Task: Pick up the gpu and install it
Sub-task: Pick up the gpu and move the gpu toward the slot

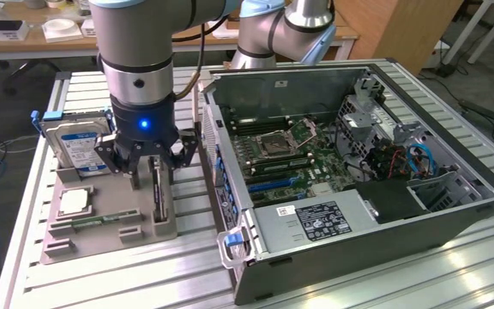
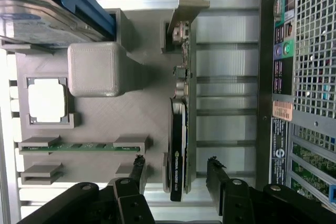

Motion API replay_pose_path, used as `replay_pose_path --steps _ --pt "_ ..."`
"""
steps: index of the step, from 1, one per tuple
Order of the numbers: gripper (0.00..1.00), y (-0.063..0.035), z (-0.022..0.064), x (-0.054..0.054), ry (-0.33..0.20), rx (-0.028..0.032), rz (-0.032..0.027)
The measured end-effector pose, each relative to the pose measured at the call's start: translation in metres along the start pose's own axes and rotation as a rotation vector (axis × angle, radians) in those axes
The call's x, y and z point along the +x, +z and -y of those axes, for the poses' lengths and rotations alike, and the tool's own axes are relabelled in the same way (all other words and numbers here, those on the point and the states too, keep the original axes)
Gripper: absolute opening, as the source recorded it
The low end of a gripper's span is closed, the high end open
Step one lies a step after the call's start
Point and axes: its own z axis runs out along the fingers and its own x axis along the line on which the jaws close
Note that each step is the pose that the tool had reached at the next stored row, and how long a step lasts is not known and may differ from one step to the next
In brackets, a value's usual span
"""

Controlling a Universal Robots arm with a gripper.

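Exterior view: wide-open gripper straddles the gpu

In the wrist view the gripper has its jaws spread wide, with one of its fingers on either side of the gpu. Gaps show on both sides and it grips nothing. The gpu stands on edge in a slot of the gray holder, its silver bracket at the end away from the fingers. In the exterior view, the hard drive stands between nine and ten o'clock of the gripper. The processor chip lies at eight and the memory stick at seven. The open computer case lies at three o'clock on the slatted table.
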Motion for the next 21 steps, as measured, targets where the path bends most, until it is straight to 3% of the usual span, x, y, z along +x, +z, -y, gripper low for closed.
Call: replay_pose_path --steps 3,4,12,16,21 --pt "0.59 0.0 0.0 0.0 -0.002 -0.0391 -0.0013" --pt "0.59 0.0 0.0 0.0 -0.002 -0.0459 -0.0017" --pt "0.59 0.001 0.0 -0.0006 -0.002 -0.0461 -0.0015" --pt "0.59 0.0036 0.0 -0.0009 -0.002 -0.0463 0.0036" --pt "0.59 0.0089 -0.0001 -0.001 -0.002 -0.0466 0.004"
